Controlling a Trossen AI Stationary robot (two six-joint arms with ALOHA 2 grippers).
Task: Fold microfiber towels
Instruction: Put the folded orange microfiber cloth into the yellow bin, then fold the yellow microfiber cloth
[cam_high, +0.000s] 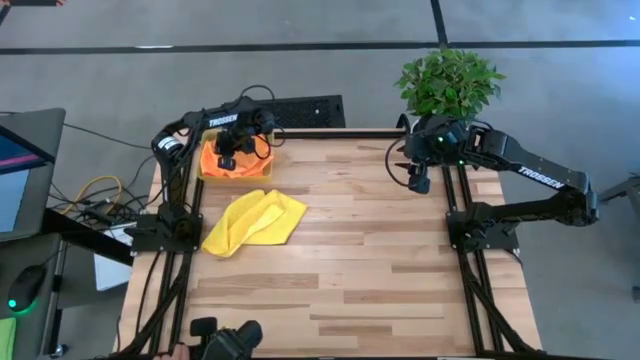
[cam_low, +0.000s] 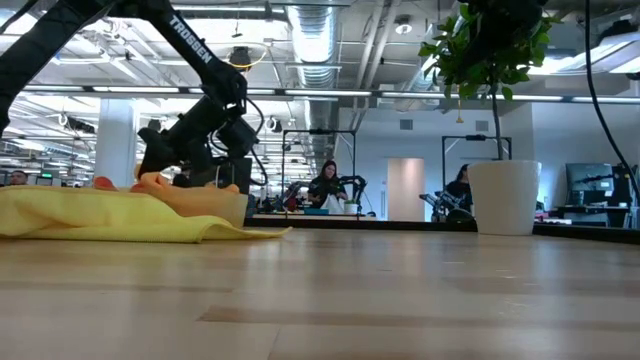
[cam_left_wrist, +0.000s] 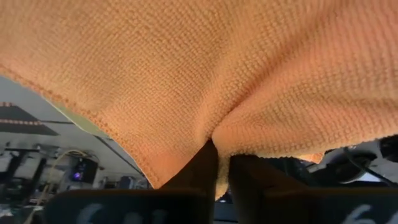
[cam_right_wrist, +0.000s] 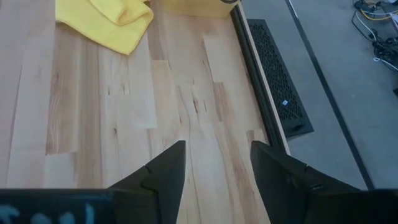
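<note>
Pinching a fold of orange microfiber towel (cam_left_wrist: 205, 68), the left claw (cam_high: 232, 150) sits over the yellow bin (cam_high: 212, 172) at the back left corner of the desk (cam_high: 380, 260). In the left wrist view the cloth fills nearly everything, bunched into a crease right where the two dark fingers (cam_left_wrist: 196, 171) meet, so that claw is clenched on the towel. From the low view you can see the claw (cam_low: 195, 150) hanging just above the bin (cam_low: 225, 203), with a bit of orange poking over the rim.

Just in front of the bin, the yellow microfiber towel (cam_high: 252, 220) lies rumpled and loosely spread on the desk, near the left edge. It's touching the wood all along and looks like a low flat heap in the low view (cam_low: 110, 217). The right wrist view catches a corner of it too (cam_right_wrist: 106, 22), well apart from that arm.

Over on the other side, the right claw (cam_high: 419, 180) hovers near the back right corner of the desk, fingers (cam_right_wrist: 163, 171) spread apart with only bare wood between them, gripping nothing. A potted plant (cam_high: 448, 82) stands right behind it at the desk's back edge, in a white pot (cam_low: 505, 197). A black vented panel (cam_right_wrist: 273, 74) runs along the back edge of the desk. A couple of people are seated way off in the room behind.
</note>
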